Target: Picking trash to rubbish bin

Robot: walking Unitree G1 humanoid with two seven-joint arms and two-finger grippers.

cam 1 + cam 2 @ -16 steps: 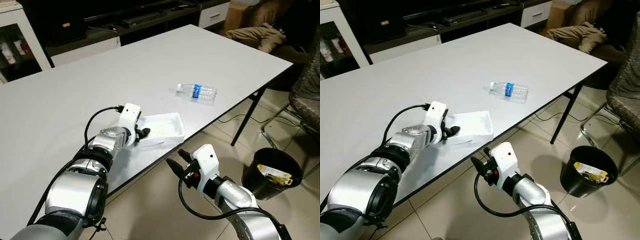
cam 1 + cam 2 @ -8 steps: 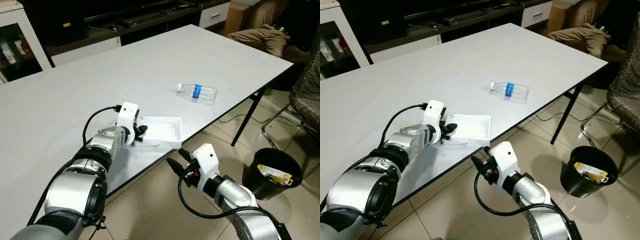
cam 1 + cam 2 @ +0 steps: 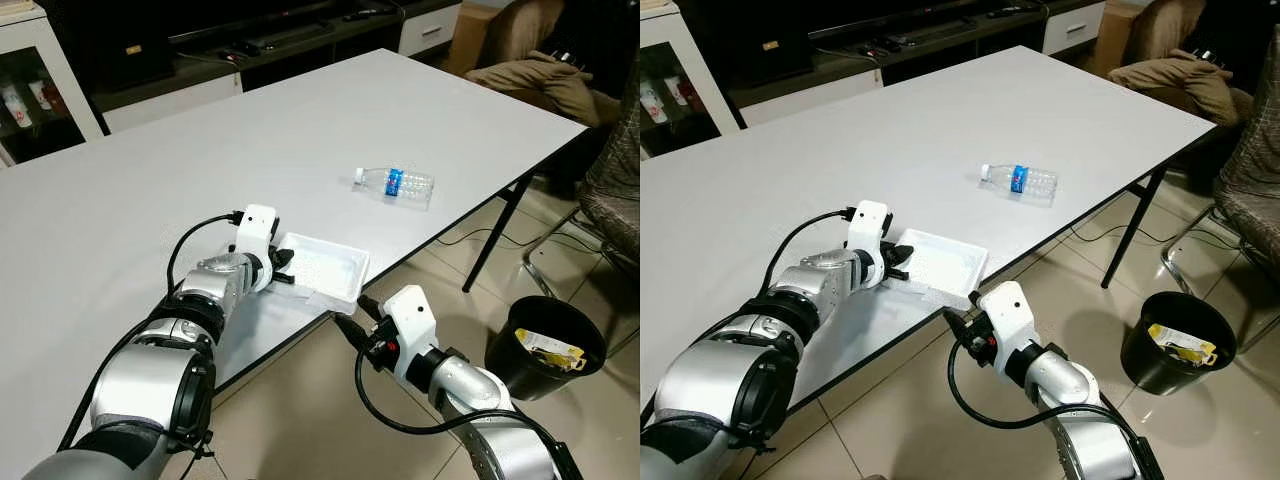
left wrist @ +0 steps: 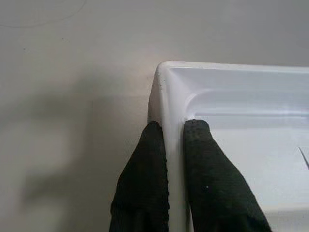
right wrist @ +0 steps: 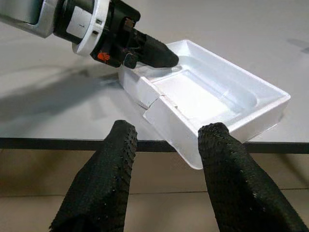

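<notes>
A white foam tray [image 3: 325, 271] lies at the near edge of the white table [image 3: 150, 190], one corner hanging over the edge. My left gripper [image 3: 284, 266] is shut on the tray's rim at its left side; the left wrist view shows one finger [image 4: 145, 179] outside the wall and one inside the tray [image 4: 241, 125]. My right gripper [image 3: 352, 320] stands open just off the table edge, its fingertips [image 5: 123, 140] close to the tray's overhanging corner [image 5: 188, 145]. A clear plastic bottle [image 3: 394, 184] with a blue label lies further right. The black rubbish bin [image 3: 545, 345] stands on the floor at the right.
The bin holds some yellow and white trash [image 3: 550, 350]. A chair [image 3: 610, 190] stands at the far right beside the table leg [image 3: 490, 235]. A low dark cabinet [image 3: 200, 50] runs behind the table. Tiled floor [image 3: 300, 420] lies below.
The left gripper has turned the tray, pushing its corner out over the table edge. The right gripper has kept its place near that corner.
</notes>
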